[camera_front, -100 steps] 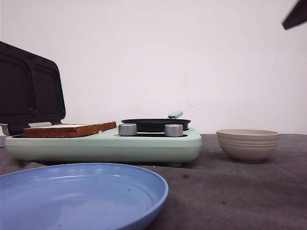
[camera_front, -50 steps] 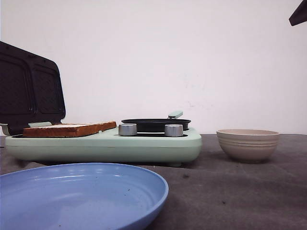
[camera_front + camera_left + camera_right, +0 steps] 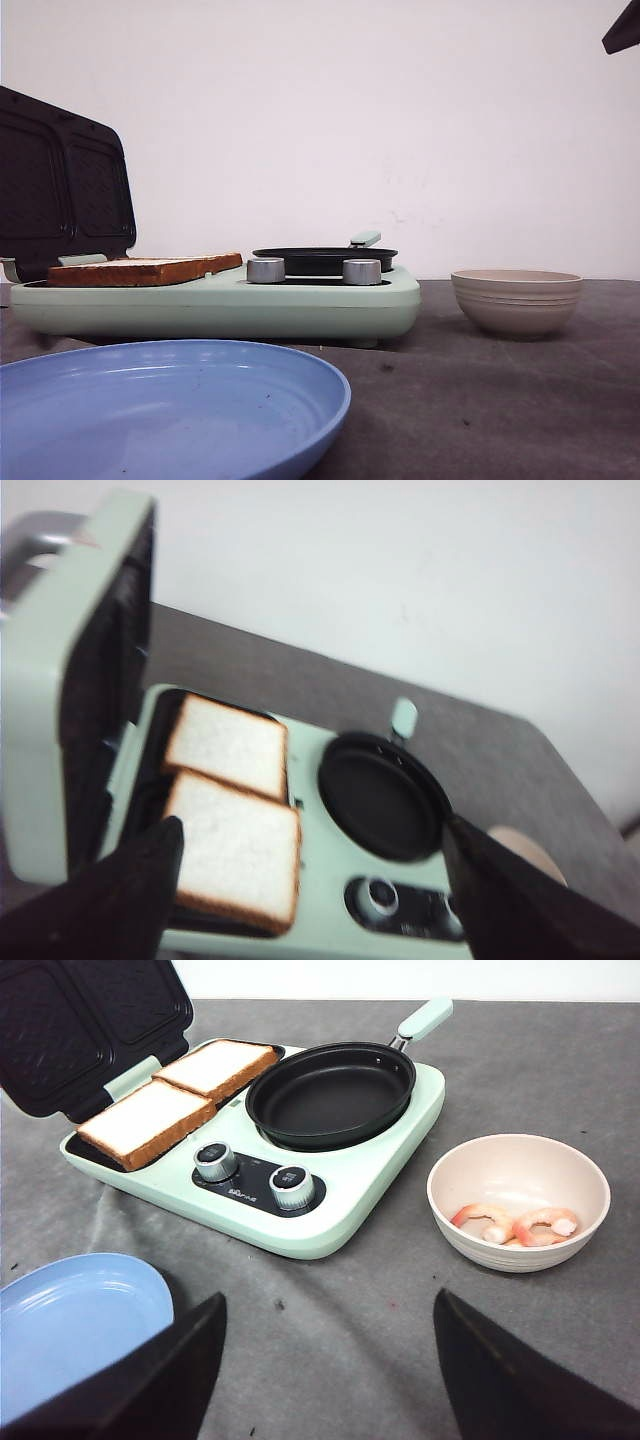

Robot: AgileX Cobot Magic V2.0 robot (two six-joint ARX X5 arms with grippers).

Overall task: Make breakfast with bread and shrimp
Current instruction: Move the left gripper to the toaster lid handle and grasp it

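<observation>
The bread (image 3: 178,1094) is two thick square slices, white on top with golden-brown crust around the edges. They lie flat, side by side and touching, on the dark grill plate of the green breakfast maker (image 3: 330,1215). Together they make one long shape that runs from the front of the grill plate toward the back. In the front view only the brown crust edge of the bread (image 3: 145,270) shows, low and flat.

The lid (image 3: 85,1025) of the breakfast maker stands open to the left of the bread. Next to the bread is a round black pan (image 3: 331,1094) with a green handle. Two silver knobs (image 3: 216,1160) sit on the front of the breakfast maker.

Pink shrimp (image 3: 515,1224) lie in a beige bowl (image 3: 518,1165) on the gray counter (image 3: 400,1350), a little way to the right of the breakfast maker. A blue plate (image 3: 75,1315) sits near the front of the counter, on the left.

The left claw (image 3: 310,900) hangs above the breakfast maker and looks down at the bread. Its two dark fingers (image 3: 120,895) are spread wide and hold nothing.

The right claw (image 3: 330,1380) hangs above the counter in front of the breakfast maker. Its fingers (image 3: 520,1375) are spread wide too, and hold nothing. In the front view only a dark tip of the right arm (image 3: 624,32) shows, high up in the corner.
</observation>
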